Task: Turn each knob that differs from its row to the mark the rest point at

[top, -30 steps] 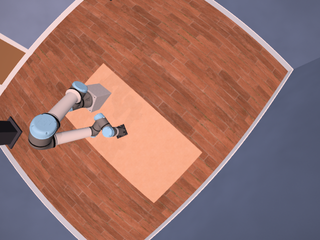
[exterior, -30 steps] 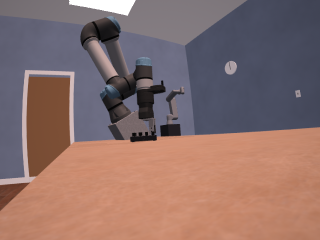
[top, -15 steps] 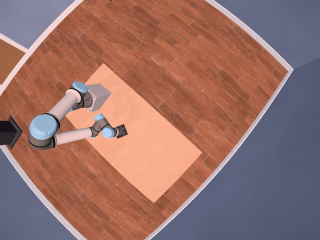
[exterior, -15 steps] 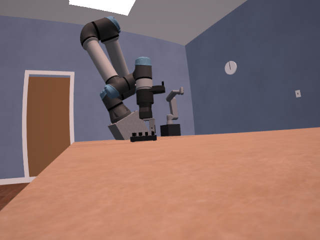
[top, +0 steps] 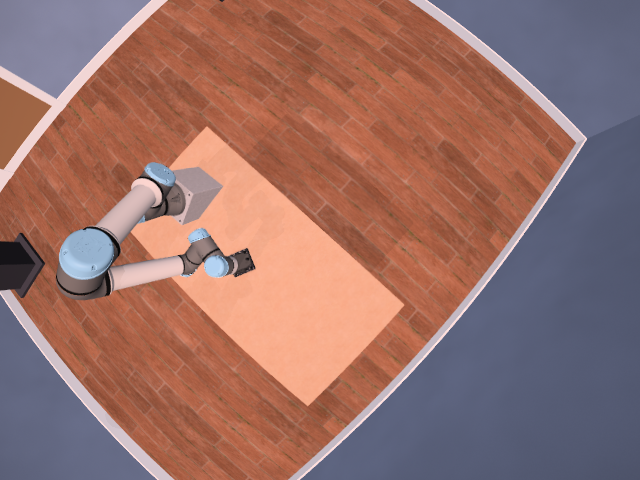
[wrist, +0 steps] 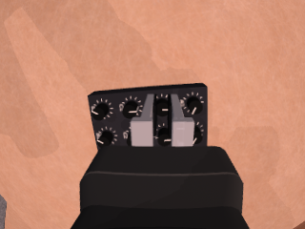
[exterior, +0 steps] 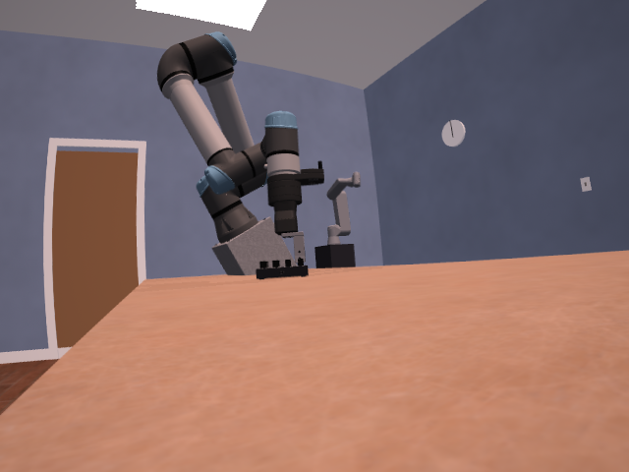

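Observation:
The knob box is a small black box with white-lined knobs in rows, standing on the table. It also shows in the overhead view [top: 244, 262] and in the low side view [exterior: 281, 271]. My gripper [wrist: 162, 107] points straight down over the box. Its two grey fingers are closed on either side of one knob [wrist: 163, 107], the third from the left in the far row of the wrist view. A second knob [wrist: 164, 135] shows between the finger bases. In the side view the fingers [exterior: 300, 258] reach down to the rightmost knob. The printed names are too small to read.
The grey robot pedestal [top: 195, 193] stands at the table's far end, close behind the box. A second small grey arm on a black base [exterior: 336, 238] stands beyond the table. A door [exterior: 93, 244] is at the left wall.

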Available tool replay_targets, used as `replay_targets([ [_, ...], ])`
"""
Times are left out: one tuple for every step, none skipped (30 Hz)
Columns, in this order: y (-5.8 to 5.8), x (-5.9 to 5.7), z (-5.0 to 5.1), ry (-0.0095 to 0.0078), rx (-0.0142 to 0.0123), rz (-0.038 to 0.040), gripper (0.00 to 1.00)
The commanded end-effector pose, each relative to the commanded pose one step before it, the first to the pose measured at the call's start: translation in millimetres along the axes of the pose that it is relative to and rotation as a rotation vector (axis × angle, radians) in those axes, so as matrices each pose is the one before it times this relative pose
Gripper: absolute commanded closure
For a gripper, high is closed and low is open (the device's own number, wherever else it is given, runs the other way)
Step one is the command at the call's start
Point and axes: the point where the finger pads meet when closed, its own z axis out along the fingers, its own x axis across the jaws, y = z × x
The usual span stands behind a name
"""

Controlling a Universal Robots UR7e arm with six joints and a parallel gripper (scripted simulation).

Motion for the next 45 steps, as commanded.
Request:
replay_targets([
  [-0.11, 0.35, -0.38, 0.00130, 0.00121, -0.03772, 0.70],
  [0.00, 0.00, 0.00, 0.00000, 0.00000, -0.00475, 0.70],
  [0.00, 0.00, 0.00, 0.00000, 0.00000, -0.00432, 0.70],
  [0.00, 0.00, 0.00, 0.00000, 0.00000, -0.00390, 0.70],
  [0.00, 0.00, 0.00, 0.00000, 0.00000, -0.00350, 0.70],
  [0.00, 0.00, 0.00, 0.00000, 0.00000, -0.00312, 0.70],
  [0.00, 0.00, 0.00, 0.00000, 0.00000, 0.00000, 0.70],
  [0.00, 0.00, 0.00, 0.00000, 0.00000, 0.00000, 0.70],
  [0.00, 0.00, 0.00, 0.00000, 0.00000, -0.00275, 0.70],
  [0.00, 0.00, 0.00, 0.00000, 0.00000, -0.00239, 0.70],
  [0.00, 0.00, 0.00, 0.00000, 0.00000, -0.00206, 0.70],
  [0.00, 0.00, 0.00, 0.00000, 0.00000, -0.00174, 0.70],
  [0.00, 0.00, 0.00, 0.00000, 0.00000, -0.00145, 0.70],
  [0.00, 0.00, 0.00, 0.00000, 0.00000, -0.00118, 0.70],
  [0.00, 0.00, 0.00, 0.00000, 0.00000, -0.00093, 0.70],
  [0.00, 0.00, 0.00, 0.00000, 0.00000, -0.00071, 0.70],
  [0.00, 0.00, 0.00, 0.00000, 0.00000, -0.00052, 0.70],
  [0.00, 0.00, 0.00, 0.00000, 0.00000, -0.00035, 0.70],
  [0.00, 0.00, 0.00, 0.00000, 0.00000, -0.00022, 0.70],
  [0.00, 0.00, 0.00, 0.00000, 0.00000, -0.00011, 0.70],
  [0.00, 0.00, 0.00, 0.00000, 0.00000, -0.00004, 0.70],
  [0.00, 0.00, 0.00, 0.00000, 0.00000, -0.00001, 0.70],
  [0.00, 0.00, 0.00, 0.00000, 0.00000, 0.00000, 0.70],
  [0.00, 0.00, 0.00, 0.00000, 0.00000, 0.00000, 0.70],
  [0.00, 0.00, 0.00, 0.00000, 0.00000, 0.00000, 0.70],
  [0.00, 0.00, 0.00, 0.00000, 0.00000, 0.00000, 0.70],
  [0.00, 0.00, 0.00, 0.00000, 0.00000, 0.00000, 0.70],
  [0.00, 0.00, 0.00, 0.00000, 0.00000, 0.00000, 0.70],
  [0.00, 0.00, 0.00, 0.00000, 0.00000, 0.00000, 0.70],
  [0.00, 0.00, 0.00, 0.00000, 0.00000, 0.00000, 0.70],
  [0.00, 0.00, 0.00, 0.00000, 0.00000, 0.00000, 0.70],
  [0.00, 0.00, 0.00, 0.00000, 0.00000, 0.00000, 0.70],
  [0.00, 0.00, 0.00, 0.00000, 0.00000, 0.00000, 0.70],
  [0.00, 0.00, 0.00, 0.00000, 0.00000, 0.00000, 0.54],
  [0.00, 0.00, 0.00, 0.00000, 0.00000, 0.00000, 0.54],
  [0.00, 0.00, 0.00, 0.00000, 0.00000, 0.00000, 0.54],
  [0.00, 0.00, 0.00, 0.00000, 0.00000, 0.00000, 0.54],
  [0.00, 0.00, 0.00, 0.00000, 0.00000, 0.00000, 0.54],
  [0.00, 0.00, 0.00, 0.00000, 0.00000, 0.00000, 0.54],
  [0.00, 0.00, 0.00, 0.00000, 0.00000, 0.00000, 0.54],
  [0.00, 0.00, 0.00, 0.00000, 0.00000, 0.00000, 0.54],
  [0.00, 0.00, 0.00, 0.00000, 0.00000, 0.00000, 0.54],
  [0.00, 0.00, 0.00, 0.00000, 0.00000, 0.00000, 0.54],
  [0.00, 0.00, 0.00, 0.00000, 0.00000, 0.00000, 0.54],
  [0.00, 0.00, 0.00, 0.00000, 0.00000, 0.00000, 0.54],
])
